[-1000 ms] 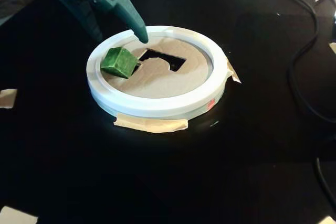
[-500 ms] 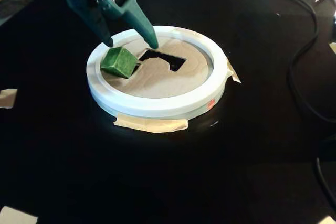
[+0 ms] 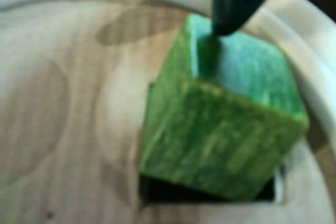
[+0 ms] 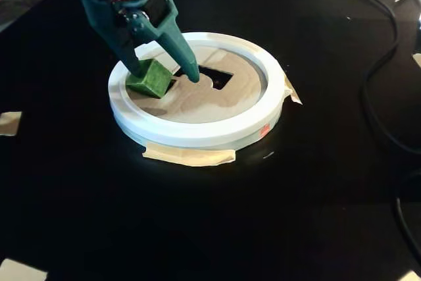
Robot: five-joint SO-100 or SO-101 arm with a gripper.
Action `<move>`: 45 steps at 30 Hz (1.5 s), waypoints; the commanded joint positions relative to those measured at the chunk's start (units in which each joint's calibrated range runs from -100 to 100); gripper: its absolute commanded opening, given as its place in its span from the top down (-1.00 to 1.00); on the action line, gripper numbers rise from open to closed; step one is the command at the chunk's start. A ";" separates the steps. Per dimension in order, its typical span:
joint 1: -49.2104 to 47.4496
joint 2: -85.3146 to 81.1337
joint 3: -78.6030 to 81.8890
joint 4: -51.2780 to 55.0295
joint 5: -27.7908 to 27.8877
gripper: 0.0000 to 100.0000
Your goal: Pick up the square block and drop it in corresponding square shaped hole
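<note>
One fingertip over the square block — jaws apart

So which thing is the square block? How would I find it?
Find the big round board with the thick white rim in the middle of the black table. On its tan face, at the left in the fixed view, the block sits tilted at the edge of a dark cutout, under the end effector. It is the only small, shiny, streaky green cube there.

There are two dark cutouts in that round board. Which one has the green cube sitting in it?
The small square hole near the white rim: the cube rests tilted in it. The larger notched cutout is empty.
</note>
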 commanded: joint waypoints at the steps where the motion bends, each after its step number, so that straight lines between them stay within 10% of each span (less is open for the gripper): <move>1: -0.49 -0.23 -0.36 -4.94 -0.05 -0.62; 45: 0.76 0.03 19.76 -18.89 -0.05 -0.62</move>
